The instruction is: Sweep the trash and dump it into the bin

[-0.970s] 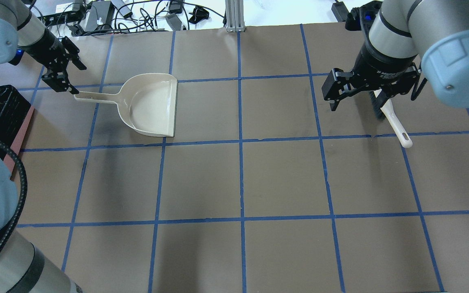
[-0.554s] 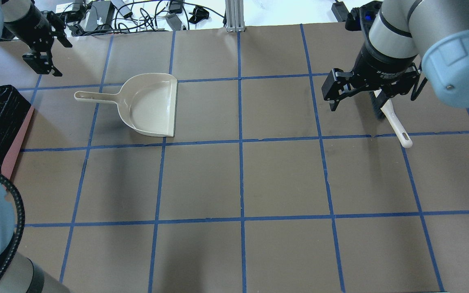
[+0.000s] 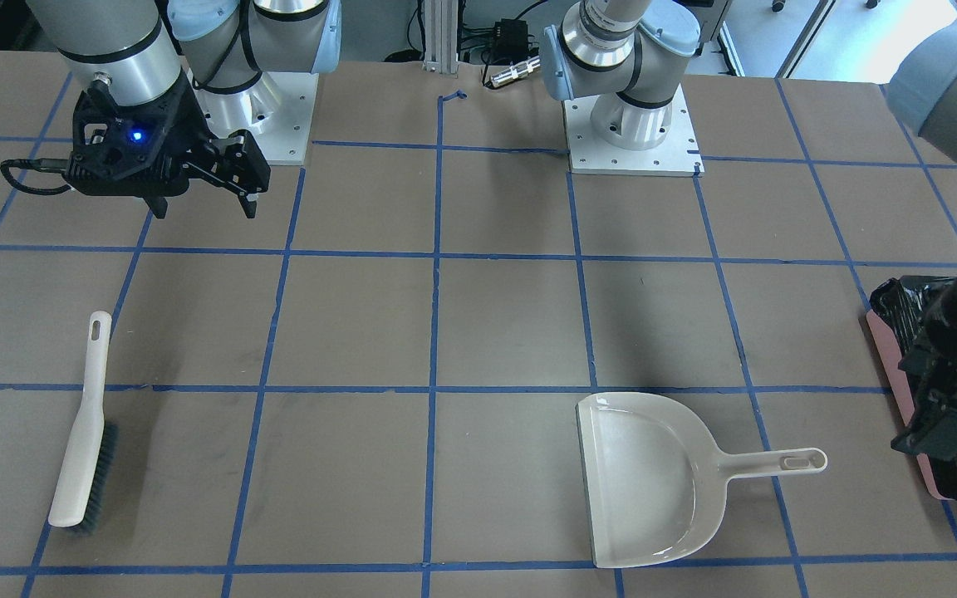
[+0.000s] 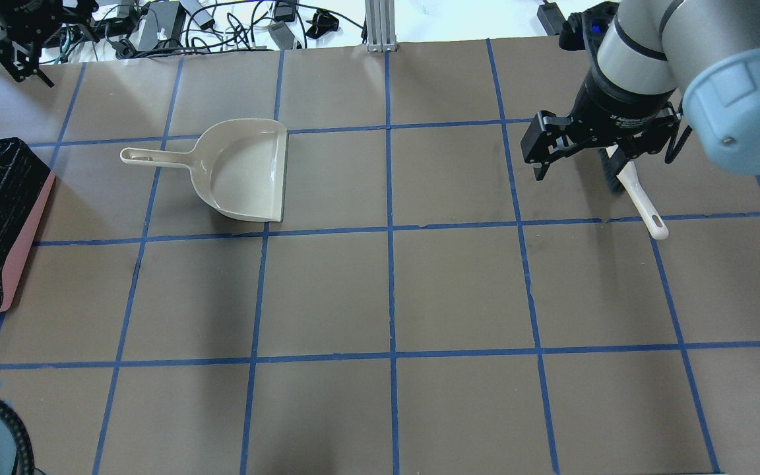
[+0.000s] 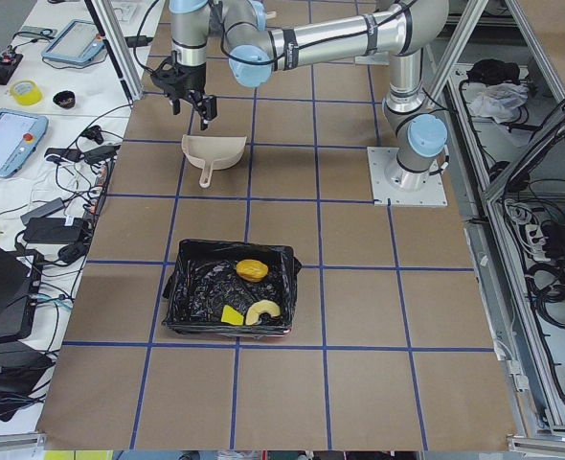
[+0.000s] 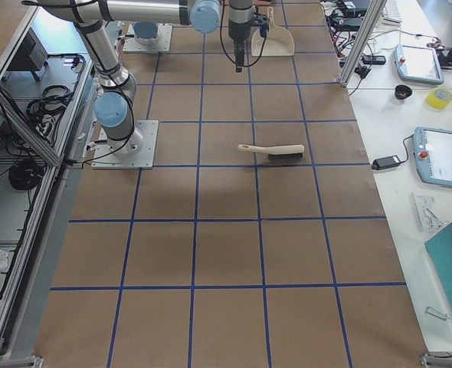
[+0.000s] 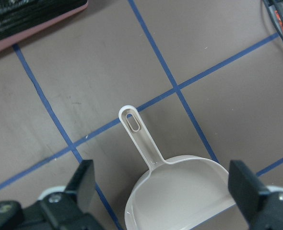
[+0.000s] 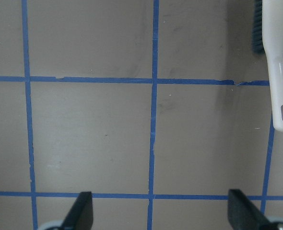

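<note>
The bin (image 5: pixel 182 287), pinkish with a black bag liner, holds the trash: an orange lump (image 5: pixel 251 270), a cream slice (image 5: pixel 262 312) and a yellow sponge wedge (image 5: pixel 231 314). The bin (image 4: pixel 20 244) sits at the table's left edge. My left gripper (image 4: pixel 14 63) hangs open and empty high over the far left corner, with the dustpan (image 7: pixel 180 196) below it. In the front-facing view the left gripper (image 3: pixel 944 415) overlaps the bin (image 3: pixel 890 311). My right gripper (image 4: pixel 601 158) is open and empty above the brush (image 4: pixel 640 204).
The beige dustpan (image 4: pixel 241 171) lies flat with its handle pointing toward the bin. The brush (image 3: pixel 84 423) lies on the table on my right side. Cables and adapters (image 4: pixel 156 26) crowd the far edge. An aluminium post (image 4: pixel 380 26) stands at the back centre.
My left gripper has drawn away from the dustpan's handle tip, going up and toward the far left corner. The dustpan stayed in place. The right arm has not moved.
</note>
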Tool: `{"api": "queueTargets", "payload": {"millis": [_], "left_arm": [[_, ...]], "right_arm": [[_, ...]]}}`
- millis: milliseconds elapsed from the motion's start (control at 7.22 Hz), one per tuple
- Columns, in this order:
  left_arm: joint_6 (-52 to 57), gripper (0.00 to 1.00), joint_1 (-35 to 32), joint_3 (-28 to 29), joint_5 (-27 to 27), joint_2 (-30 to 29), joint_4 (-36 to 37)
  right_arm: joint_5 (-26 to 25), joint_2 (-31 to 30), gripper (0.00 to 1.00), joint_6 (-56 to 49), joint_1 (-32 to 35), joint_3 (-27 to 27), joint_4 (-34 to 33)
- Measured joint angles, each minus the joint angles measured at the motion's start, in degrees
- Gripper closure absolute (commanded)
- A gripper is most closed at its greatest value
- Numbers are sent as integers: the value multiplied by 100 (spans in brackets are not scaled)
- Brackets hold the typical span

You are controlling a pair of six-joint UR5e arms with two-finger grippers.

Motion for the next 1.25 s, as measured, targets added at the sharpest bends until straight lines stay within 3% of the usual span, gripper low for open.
{"api": "queueTargets", "payload": {"millis": [416, 831, 1247], "left_arm": [[1310, 0, -446, -59, 68, 142, -17], [1831, 0, -703, -41, 21, 286, -62], [2977, 0, -1397, -148, -609, 416, -193]], "right_arm": [[0, 0, 0, 0, 0, 0, 0], [-2, 3, 0, 30, 0, -5, -18], [7, 12, 0, 44, 0, -11, -45]]}}
